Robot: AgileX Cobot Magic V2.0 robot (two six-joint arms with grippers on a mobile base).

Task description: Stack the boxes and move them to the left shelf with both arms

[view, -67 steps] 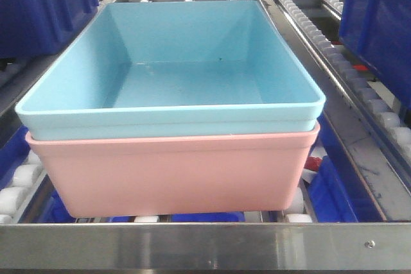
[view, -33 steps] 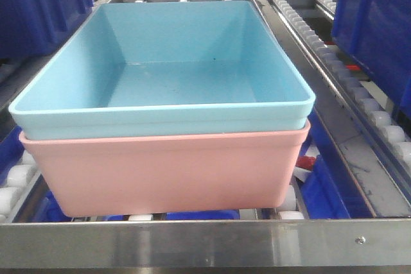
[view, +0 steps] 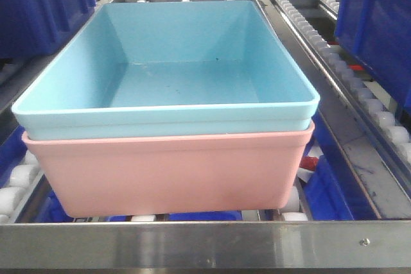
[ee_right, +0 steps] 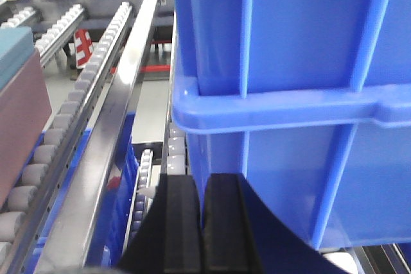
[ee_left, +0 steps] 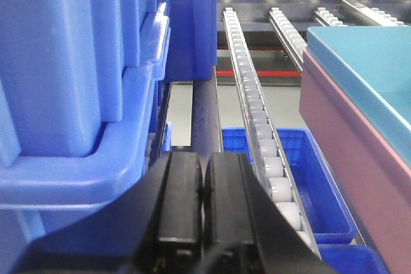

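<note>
From the front we see the light blue tub (view: 167, 68) nested in the salmon pink tub (view: 170, 174), its rim resting on the pink one's rim, so only the pink tub's outer wall shows (its inside is wholly hidden). The stack sits on the roller shelf (view: 205, 243), whose steel front rail shows just below the pink tub's base; white roller wheels (view: 19, 178) peek out at both lower corners. Dark blue crates (view: 45, 4) are cut off at both upper edges of this view.

Neither arm appears from the front. In the left wrist view our left gripper (ee_left: 202, 194) has its two black fingers pressed together with nothing between them; it sits beside a stack of blue crates (ee_left: 77, 62), apart from the tubs, whose edge is cropped at the right. In the right wrist view our right gripper (ee_right: 201, 219) is likewise closed and empty, under the lip of a blue crate (ee_right: 295, 43); only a sliver of the tubs shows at far left.
</note>
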